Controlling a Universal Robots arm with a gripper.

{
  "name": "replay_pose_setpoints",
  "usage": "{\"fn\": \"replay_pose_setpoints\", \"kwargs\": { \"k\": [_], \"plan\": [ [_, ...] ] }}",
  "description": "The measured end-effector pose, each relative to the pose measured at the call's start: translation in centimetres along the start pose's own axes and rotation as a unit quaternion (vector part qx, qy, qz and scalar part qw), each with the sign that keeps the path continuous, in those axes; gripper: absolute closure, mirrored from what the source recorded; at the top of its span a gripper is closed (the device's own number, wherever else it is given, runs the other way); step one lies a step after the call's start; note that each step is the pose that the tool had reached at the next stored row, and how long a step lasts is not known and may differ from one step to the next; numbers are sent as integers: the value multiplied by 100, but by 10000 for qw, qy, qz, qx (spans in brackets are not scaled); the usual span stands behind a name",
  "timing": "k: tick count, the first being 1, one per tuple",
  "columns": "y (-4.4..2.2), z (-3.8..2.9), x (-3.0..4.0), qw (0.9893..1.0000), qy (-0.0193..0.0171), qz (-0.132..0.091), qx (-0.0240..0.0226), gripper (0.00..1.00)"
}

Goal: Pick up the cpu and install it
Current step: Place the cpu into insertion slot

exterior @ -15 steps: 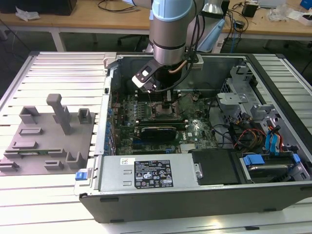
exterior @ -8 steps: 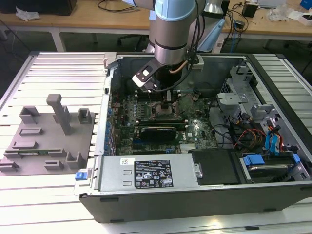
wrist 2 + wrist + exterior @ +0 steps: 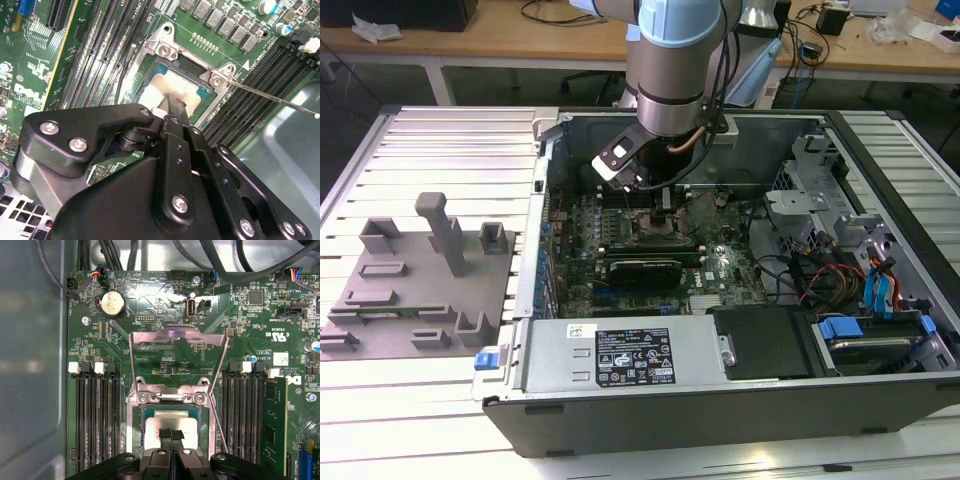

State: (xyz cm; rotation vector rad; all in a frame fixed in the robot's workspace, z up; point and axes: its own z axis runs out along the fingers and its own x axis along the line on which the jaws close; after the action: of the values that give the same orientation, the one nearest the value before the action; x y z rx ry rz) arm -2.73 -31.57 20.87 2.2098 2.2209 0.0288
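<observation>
The cpu [image 3: 153, 426] is a silvery-white square lying flat inside the metal-framed socket [image 3: 136, 399] on the green motherboard; it shows in both wrist views, cpu [image 3: 172, 86]. My gripper [image 3: 171, 434] hovers right over its middle, black fingers [image 3: 175, 106] pressed together, with nothing between them. Whether the tips touch the chip's top I cannot tell. The socket's load plate [image 3: 177, 337] stands hinged up behind it. In the exterior view the gripper [image 3: 663, 205] reaches down into the open computer case over the socket [image 3: 660, 232].
Black memory slots [image 3: 95, 415] flank the socket on both sides. A thin metal lever [image 3: 272, 96] sticks out beside the socket. A grey plastic tray [image 3: 420, 285] with blocks lies outside the case at the exterior view's left. Cables [image 3: 820, 275] and drive bays crowd the case's right side.
</observation>
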Motion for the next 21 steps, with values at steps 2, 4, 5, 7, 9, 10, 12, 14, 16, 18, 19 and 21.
{"fn": "replay_pose_setpoints", "kwargs": {
  "k": [2, 4, 5, 7, 9, 10, 12, 14, 16, 18, 19, 21],
  "plan": [
    [0, 10, 0, 10000, -1, 0, 0, 89],
    [0, 20, 0, 10000, 1, 0, 0, 89],
    [0, 25, 0, 10000, 0, 0, 0, 89],
    [-1, 28, -1, 10000, -1, 0, 1, 89],
    [0, 31, 0, 10000, 0, 0, 0, 89],
    [-1, 36, 0, 10000, 0, 0, 0, 89],
    [-1, 41, -2, 10000, -3, 0, 2, 89],
    [-1, 44, -1, 10000, -1, 0, 0, 89],
    [-1, 45, -1, 10000, 0, 0, 0, 89],
    [-1, 46, -1, 10000, -1, 0, 0, 89],
    [-1, 46, -1, 10000, -1, 0, 0, 89],
    [1, 33, 3, 10000, 9, 0, -5, 89]
  ]
}}
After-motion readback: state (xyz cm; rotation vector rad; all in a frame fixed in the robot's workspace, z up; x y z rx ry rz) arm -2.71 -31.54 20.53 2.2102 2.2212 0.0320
